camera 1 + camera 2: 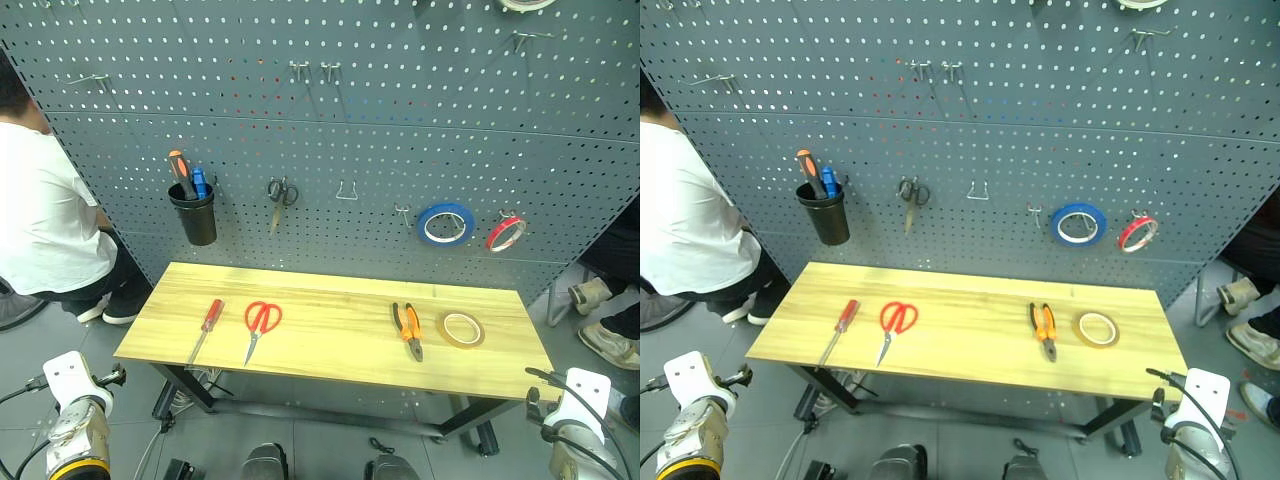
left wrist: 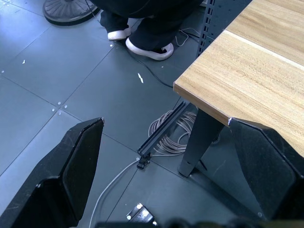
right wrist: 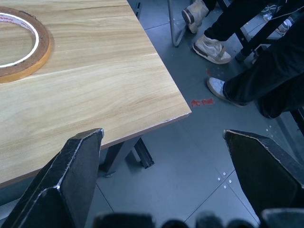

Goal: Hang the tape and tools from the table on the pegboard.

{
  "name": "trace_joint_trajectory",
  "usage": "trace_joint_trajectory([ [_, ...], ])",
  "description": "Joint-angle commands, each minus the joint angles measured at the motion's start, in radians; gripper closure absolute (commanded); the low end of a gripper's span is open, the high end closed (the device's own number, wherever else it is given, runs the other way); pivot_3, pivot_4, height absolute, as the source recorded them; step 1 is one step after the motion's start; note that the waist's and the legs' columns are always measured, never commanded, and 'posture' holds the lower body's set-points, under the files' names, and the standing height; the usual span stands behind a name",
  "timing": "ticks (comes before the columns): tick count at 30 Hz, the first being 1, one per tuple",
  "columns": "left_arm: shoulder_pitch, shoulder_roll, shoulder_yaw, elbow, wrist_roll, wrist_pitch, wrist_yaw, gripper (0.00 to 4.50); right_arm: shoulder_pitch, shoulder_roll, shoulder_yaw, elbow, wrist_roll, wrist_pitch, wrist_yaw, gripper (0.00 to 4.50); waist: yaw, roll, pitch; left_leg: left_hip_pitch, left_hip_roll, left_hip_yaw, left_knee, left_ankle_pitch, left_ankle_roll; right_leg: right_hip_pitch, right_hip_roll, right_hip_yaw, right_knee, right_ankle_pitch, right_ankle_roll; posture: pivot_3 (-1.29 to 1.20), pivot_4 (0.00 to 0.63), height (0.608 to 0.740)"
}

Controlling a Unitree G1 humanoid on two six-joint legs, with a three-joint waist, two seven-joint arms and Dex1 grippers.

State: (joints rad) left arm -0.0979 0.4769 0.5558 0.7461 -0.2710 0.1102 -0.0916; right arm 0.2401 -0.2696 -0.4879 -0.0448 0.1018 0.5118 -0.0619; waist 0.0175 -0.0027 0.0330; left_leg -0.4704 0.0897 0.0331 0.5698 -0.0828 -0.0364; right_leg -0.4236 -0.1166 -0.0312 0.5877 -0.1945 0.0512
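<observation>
The light wooden table (image 1: 330, 300) stands before the dark perforated pegboard (image 1: 350, 120). Along its top lie, from left to right, a red-handled screwdriver (image 1: 206, 328), red scissors (image 1: 260, 325), orange-and-black pliers (image 1: 407, 329) and the yellowish tape ring (image 1: 461, 329). My left gripper (image 2: 164, 123) is open, low beside the table's left corner (image 2: 256, 71), over the floor. My right gripper (image 3: 162, 135) is open at the table's right corner (image 3: 95, 85), with the tape (image 3: 44, 47) lying further in on the top. Neither holds anything.
On the pegboard hang a black cup holder (image 1: 193, 215) with orange and blue handled tools, small black scissors (image 1: 281, 193), a blue roll (image 1: 446, 224), a red roll (image 1: 506, 234) and bare hooks (image 1: 346, 190). A person (image 1: 40, 220) sits left; feet (image 1: 600, 320) right. Cables (image 2: 166, 137) lie under the table.
</observation>
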Motion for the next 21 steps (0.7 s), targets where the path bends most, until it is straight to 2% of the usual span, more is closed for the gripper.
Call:
trace_joint_trajectory([
  [1,-0.018,0.028,0.013,0.010,-0.005,-0.031,-0.002,0.04,-0.021,-0.009,-0.013,-0.024,0.001,-0.008,-0.007,0.00,0.000,0.000,0.000,0.000,0.000,0.000,0.000,0.000,0.000,0.000,0.000,0.000,0.000,0.000,0.000,0.08,0.026,0.740],
  [8,-0.001,0.030,0.008,-0.071,-0.034,-0.016,-0.050,0.04,-0.018,-0.040,0.030,-0.066,-0.023,-0.009,0.030,0.00,-0.002,0.001,0.002,0.000,0.000,0.000,0.000,0.000,0.000,0.000,-0.001,0.000,0.000,0.000,0.000,0.09,0.058,0.740],
  [10,0.022,0.042,-0.012,-0.184,-0.055,0.022,-0.126,0.04,-0.019,-0.071,0.071,-0.123,-0.025,0.021,0.077,0.00,-0.005,0.001,0.010,0.000,0.000,0.000,0.000,0.000,0.000,-0.001,-0.002,-0.001,0.000,0.000,0.000,0.08,0.091,0.740],
  [14,0.087,0.089,-0.091,-0.534,-0.118,0.179,-0.280,0.04,-0.021,-0.198,0.165,-0.221,-0.009,0.057,0.250,0.00,-0.005,-0.002,0.043,0.000,0.000,0.001,0.002,0.000,0.000,-0.004,-0.007,-0.003,0.006,0.000,-0.001,0.09,0.157,0.740],
  [17,0.112,0.137,-0.177,-0.789,-0.181,0.304,-0.390,0.04,-0.030,-0.299,0.191,-0.223,0.007,0.062,0.370,0.00,-0.002,-0.002,0.079,0.000,-0.001,0.001,0.003,0.000,0.000,-0.004,-0.011,-0.005,0.007,0.000,-0.001,0.09,0.210,0.740],
  [18,0.109,0.150,-0.202,-0.853,-0.207,0.342,-0.419,0.04,-0.038,-0.329,0.200,-0.213,0.008,0.055,0.402,0.00,0.001,-0.002,0.092,0.000,-0.004,0.001,0.003,0.000,0.000,-0.004,-0.013,-0.005,0.007,-0.001,-0.001,0.09,0.210,0.740],
  [21,0.063,0.192,-0.297,-1.039,-0.283,0.450,-0.508,0.04,-0.096,-0.428,0.230,-0.168,0.025,0.051,0.526,0.00,0.008,-0.003,0.133,-0.001,-0.006,0.001,0.006,0.000,0.000,-0.004,-0.015,-0.002,0.006,-0.001,0.000,0.08,0.285,0.740],
])
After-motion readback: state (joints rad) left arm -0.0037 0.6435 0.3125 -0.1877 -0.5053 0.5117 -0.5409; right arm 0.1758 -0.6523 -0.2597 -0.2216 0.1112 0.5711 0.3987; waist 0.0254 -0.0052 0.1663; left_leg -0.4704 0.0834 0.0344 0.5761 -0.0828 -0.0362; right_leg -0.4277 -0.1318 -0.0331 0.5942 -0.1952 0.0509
